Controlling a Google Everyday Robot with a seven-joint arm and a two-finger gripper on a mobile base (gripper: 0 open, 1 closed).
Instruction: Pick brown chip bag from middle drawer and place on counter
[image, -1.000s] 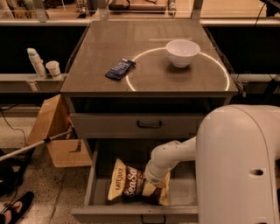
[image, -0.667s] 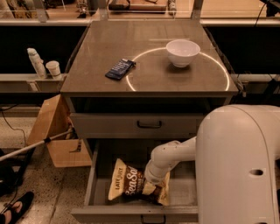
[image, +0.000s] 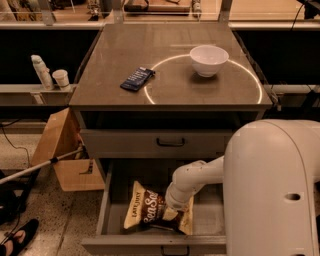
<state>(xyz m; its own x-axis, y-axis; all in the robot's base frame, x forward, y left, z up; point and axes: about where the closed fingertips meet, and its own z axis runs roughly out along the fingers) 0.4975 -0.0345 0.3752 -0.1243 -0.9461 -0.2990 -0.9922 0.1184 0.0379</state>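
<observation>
The brown chip bag (image: 148, 208) lies on the floor of the open middle drawer (image: 116, 215), left of centre, its "Sea Salt" script facing up. My white arm reaches down into the drawer from the right. My gripper (image: 172, 214) is just right of the bag's middle, low against it, below the wrist. The counter (image: 170, 55) above carries a thin white circle.
A white bowl (image: 209, 60) stands on the counter inside the circle's far right. A small dark blue packet (image: 137, 78) lies at the circle's left edge. A closed drawer front with a black handle (image: 170, 142) sits above the open drawer. A cardboard box (image: 62, 150) stands at the left.
The arm and the bag have barely moved; the bag looks slightly shifted under the wrist.
</observation>
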